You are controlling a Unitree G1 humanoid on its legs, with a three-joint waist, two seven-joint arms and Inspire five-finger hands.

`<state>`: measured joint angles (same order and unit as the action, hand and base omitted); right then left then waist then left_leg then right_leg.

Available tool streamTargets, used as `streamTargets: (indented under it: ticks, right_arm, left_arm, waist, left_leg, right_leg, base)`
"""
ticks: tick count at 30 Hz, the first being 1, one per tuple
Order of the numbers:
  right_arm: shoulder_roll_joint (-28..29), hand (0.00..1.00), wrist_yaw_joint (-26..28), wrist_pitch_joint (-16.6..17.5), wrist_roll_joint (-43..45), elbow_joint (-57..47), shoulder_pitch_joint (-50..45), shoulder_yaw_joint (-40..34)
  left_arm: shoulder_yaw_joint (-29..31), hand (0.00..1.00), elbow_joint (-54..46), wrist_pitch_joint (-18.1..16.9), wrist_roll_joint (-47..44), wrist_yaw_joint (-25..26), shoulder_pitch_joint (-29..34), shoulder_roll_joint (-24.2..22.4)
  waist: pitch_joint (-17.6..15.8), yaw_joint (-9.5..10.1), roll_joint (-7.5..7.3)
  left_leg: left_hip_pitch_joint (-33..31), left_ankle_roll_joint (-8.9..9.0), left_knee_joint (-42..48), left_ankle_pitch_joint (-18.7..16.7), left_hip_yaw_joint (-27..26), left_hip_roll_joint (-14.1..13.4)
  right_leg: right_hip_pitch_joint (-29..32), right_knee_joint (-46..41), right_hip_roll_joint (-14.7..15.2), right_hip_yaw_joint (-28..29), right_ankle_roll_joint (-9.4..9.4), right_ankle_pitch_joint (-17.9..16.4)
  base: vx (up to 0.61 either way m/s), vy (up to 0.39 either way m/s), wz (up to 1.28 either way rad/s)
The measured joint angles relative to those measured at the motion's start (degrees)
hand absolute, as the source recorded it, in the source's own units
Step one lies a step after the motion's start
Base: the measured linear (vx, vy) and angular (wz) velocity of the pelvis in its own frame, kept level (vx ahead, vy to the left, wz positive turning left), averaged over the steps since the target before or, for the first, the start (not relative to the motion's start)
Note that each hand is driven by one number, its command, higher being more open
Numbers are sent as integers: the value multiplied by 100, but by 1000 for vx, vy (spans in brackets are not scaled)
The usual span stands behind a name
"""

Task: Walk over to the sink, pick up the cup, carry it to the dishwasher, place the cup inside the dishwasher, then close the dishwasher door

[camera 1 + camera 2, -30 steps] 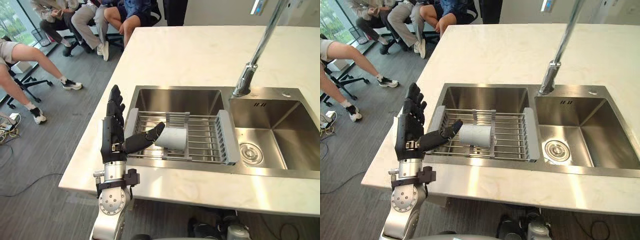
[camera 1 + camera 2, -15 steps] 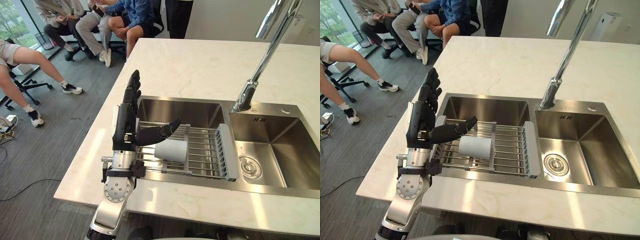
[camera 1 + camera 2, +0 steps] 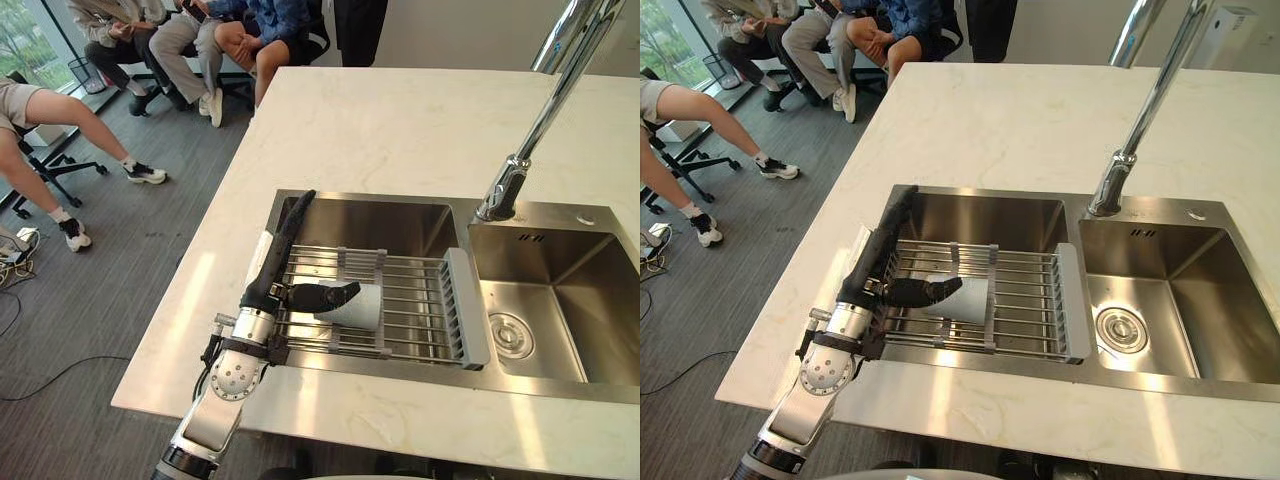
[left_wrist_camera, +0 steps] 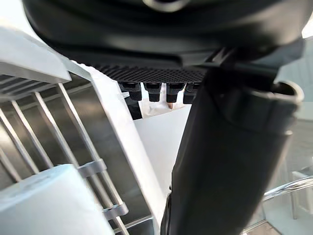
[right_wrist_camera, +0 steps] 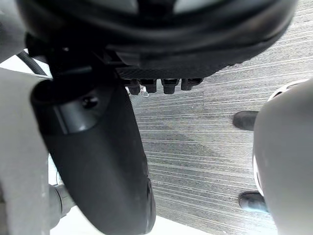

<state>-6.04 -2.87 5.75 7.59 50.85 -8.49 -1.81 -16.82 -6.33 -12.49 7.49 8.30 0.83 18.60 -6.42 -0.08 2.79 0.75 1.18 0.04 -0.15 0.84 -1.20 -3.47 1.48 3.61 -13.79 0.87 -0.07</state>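
The robot is standing at the white marble-patterned counter, and the step in hand is judged to be the pick-up of the cup, the first handling step of the task; carrying, loading and door-closing are all lying ahead. The pale grey cylindrical cup is lying on its side on the grey wire dish rack that is spanning the left basin of the stainless-steel double sink, with the tall chrome tap standing well apart behind the right basin. The left hand is hovering over the rack's left end with its fingers lying straight along that side and the thumb spread out across the near end of the cup; the hand is thus apart, not clamped, and whether the thumb is actually touching the cup cannot be told. The cup is lying below the hand, under the thumb, not yet between thumb and fingers. The next move is judged to call for the fingers curling round the cup's wall before any lift, since a smooth cylinder may be rolling along the wires. The right hand is hanging over the grey plank floor, fingers extended and holding nothing.
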Motion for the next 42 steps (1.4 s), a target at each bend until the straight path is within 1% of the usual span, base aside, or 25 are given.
streamTargets:
  ticks: [4, 12, 18, 22, 34, 37, 42]
  right_arm:
    - [2, 100, 41, 0, -1, 0, 10, 9]
    - [-6, 100, 54, 0, -7, 0, 13, 17]
    - [-26, 100, 65, 0, -50, 0, 17, 114]
    - [-26, 100, 65, 1, -51, 0, 7, 114]
    - [-32, 100, 61, 1, -130, -1, 2, 135]
    - [-61, 100, 57, 2, -183, -4, 3, 222]
    - [-60, 100, 57, 6, -227, -8, 6, 241]
  left_arm:
    - [37, 100, 76, 35, 297, -114, 0, 150]
    - [63, 100, 302, 91, 816, -159, -3, 381]
    - [66, 100, 308, 94, 1069, -217, -3, 585]
    - [66, 100, 308, 94, 1203, -224, -3, 636]
    - [51, 100, 258, 90, 1654, -234, -3, 986]
    - [37, 100, 192, 82, 1878, -234, -3, 1057]
    - [-170, 100, 159, 59, 2071, -232, -75, 1260]
  waist:
    - [0, 5, 0]
    - [-1, -20, -2]
    - [-1, -69, -2]
    - [-1, -74, -2]
    - [-1, -87, -1]
    - [-1, -90, 0]
    - [0, -89, 3]
  left_leg:
    - [0, -11, -13, 7, 18, 23]
    - [0, -14, -154, 92, 46, 44]
    - [0, -16, -157, 92, 48, 48]
    - [0, -16, -156, 93, 48, 48]
    - [7, -17, -156, 94, 52, 49]
    - [38, -18, -156, 94, 63, 52]
    - [41, -17, -152, 104, 90, 52]
  right_leg:
    - [-74, 158, 1, -26, 11, 80]
    - [-97, 336, -3, -59, 17, 178]
    - [-96, 336, -1, -59, 17, 178]
    - [-95, 336, -2, -57, 17, 178]
    - [-100, 336, -2, -57, 17, 178]
    - [-134, 336, 0, -66, 17, 178]
    - [-144, 337, 0, -87, 16, 177]
  base:
    - [-3, 1, 1]
    - [-2, -1, 1]
    - [0, 0, 0]
    - [0, 0, 0]
    - [0, 0, 0]
    - [0, 0, 0]
    - [0, 0, 0]
